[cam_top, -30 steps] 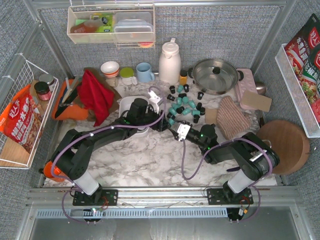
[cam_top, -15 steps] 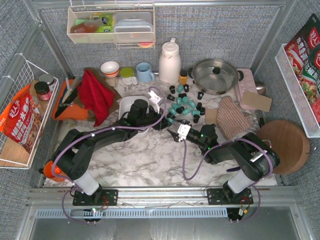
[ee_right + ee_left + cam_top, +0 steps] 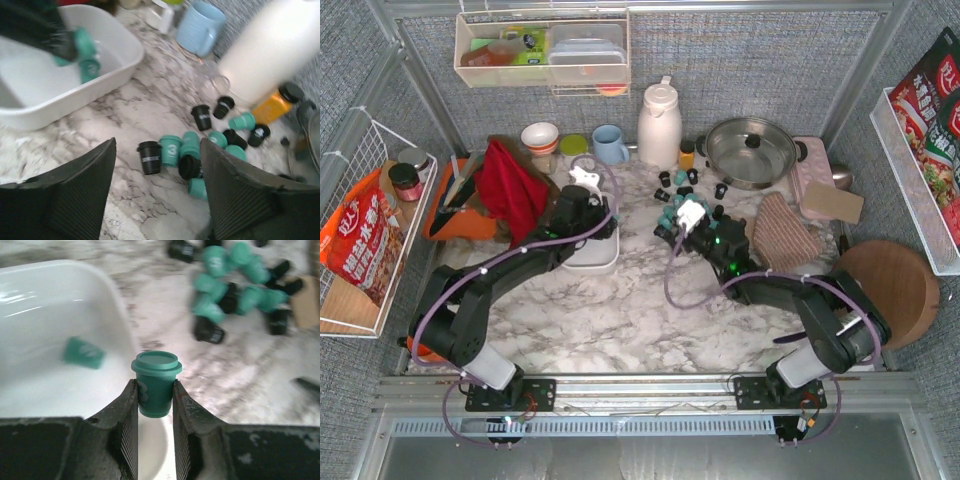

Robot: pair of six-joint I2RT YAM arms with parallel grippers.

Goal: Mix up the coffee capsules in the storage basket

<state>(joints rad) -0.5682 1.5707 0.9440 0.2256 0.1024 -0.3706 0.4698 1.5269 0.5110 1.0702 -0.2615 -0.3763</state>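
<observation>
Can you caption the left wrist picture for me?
Left gripper holds a teal-green coffee capsule at the edge of the white plastic basket; another teal capsule lies inside.

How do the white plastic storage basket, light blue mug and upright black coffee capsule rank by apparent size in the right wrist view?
White plastic storage basket
Light blue mug
Upright black coffee capsule, smallest though nearer the camera

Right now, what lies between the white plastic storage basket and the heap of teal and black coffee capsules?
Only bare marble tabletop separates the basket from the capsules, shown in the left wrist view.
</observation>
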